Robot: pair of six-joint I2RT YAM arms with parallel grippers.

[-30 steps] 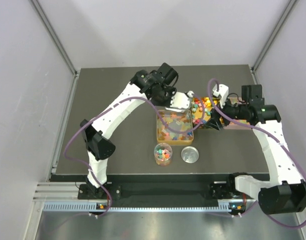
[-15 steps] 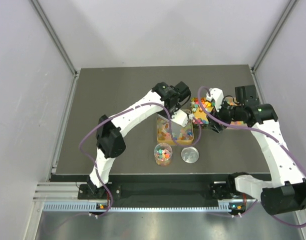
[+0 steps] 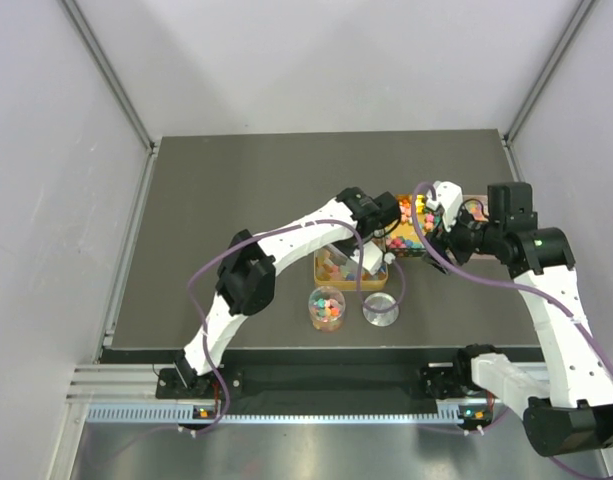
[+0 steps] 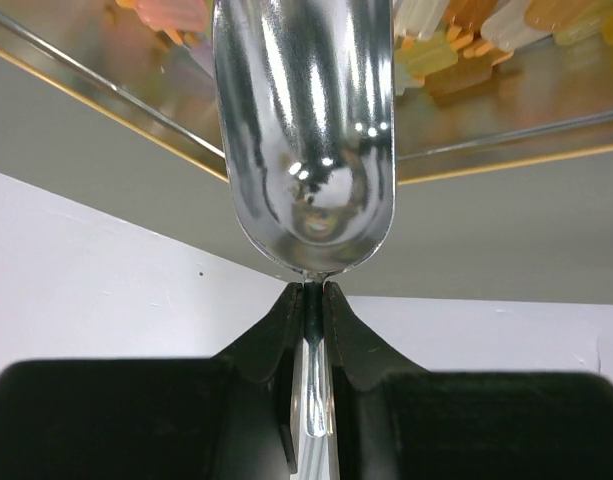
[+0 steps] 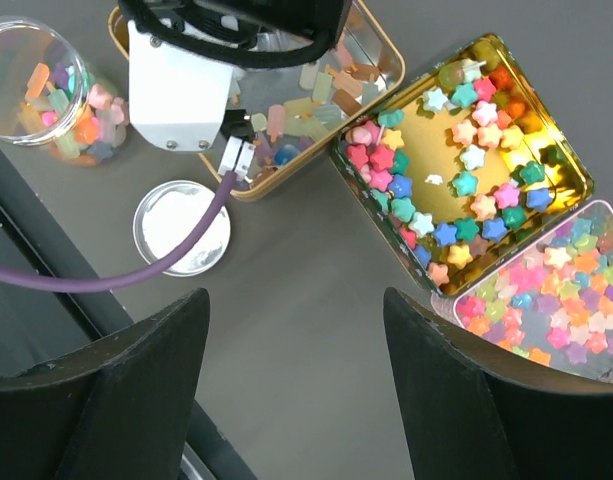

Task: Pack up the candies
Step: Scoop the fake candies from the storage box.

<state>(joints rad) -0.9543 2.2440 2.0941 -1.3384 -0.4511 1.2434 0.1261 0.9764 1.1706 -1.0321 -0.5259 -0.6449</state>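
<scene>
My left gripper (image 4: 314, 290) is shut on the thin handle of a shiny metal scoop (image 4: 306, 130). No candy shows in the scoop. In the top view it (image 3: 372, 264) hangs over the far side of a gold tin (image 3: 320, 276) of pale candies (image 5: 286, 112). A small clear jar (image 3: 326, 307) holds mixed coloured candies (image 5: 71, 120). My right gripper (image 5: 296, 385) is open and empty, above bare table beside a gold tin of star candies (image 5: 456, 150). In the top view the right gripper (image 3: 438, 228) sits at that tin's right side.
A round silver lid (image 3: 380, 309) lies right of the jar, also seen in the right wrist view (image 5: 181, 227). A pale tray of pink and mixed star candies (image 5: 556, 300) sits right of the star tin. The left arm's purple cable (image 5: 106, 275) crosses the lid.
My left gripper has come down with the scoop at the far side of the pale-candy tin. My right gripper has drawn slightly back to the right.
</scene>
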